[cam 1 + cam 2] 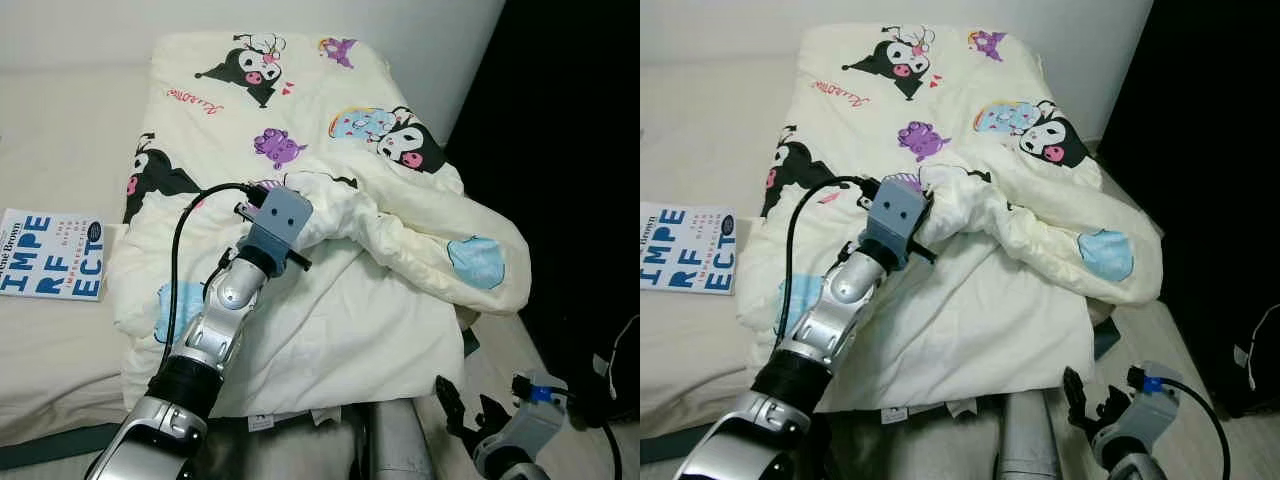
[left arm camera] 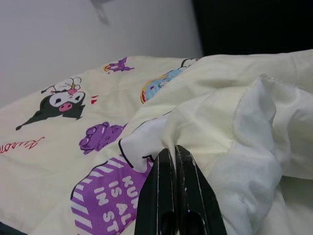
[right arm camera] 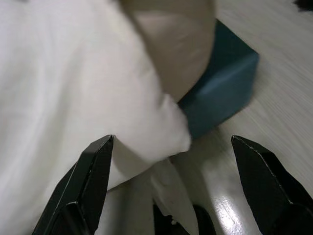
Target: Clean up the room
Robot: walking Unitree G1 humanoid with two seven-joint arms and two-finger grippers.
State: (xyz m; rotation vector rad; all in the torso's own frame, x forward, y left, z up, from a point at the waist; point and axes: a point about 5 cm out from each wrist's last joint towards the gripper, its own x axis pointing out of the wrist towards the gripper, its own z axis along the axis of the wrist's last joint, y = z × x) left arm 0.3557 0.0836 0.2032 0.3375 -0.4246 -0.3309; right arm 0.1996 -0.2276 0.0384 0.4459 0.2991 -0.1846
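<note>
A cream quilt (image 1: 330, 300) printed with cartoon figures lies rumpled across the bed, one fold drawn up over its middle. My left arm reaches over it, its grey wrist block (image 1: 275, 222) at that fold. In the left wrist view my left gripper (image 2: 173, 152) is shut, tips pinching the quilt's (image 2: 230, 117) white edge beside a purple striped print. My right gripper (image 1: 466, 404) hangs open and low by the bed's near right corner, holding nothing. In the right wrist view its fingers (image 3: 98, 161) stand wide apart below the hanging quilt (image 3: 73, 83).
A book (image 1: 50, 256) with large blue letters lies on the beige mattress (image 1: 60, 150) left of the quilt. The teal bed base (image 3: 225, 88) juts over the pale wood floor (image 3: 274, 127). A white wall runs behind the bed; a white cable lies at far right.
</note>
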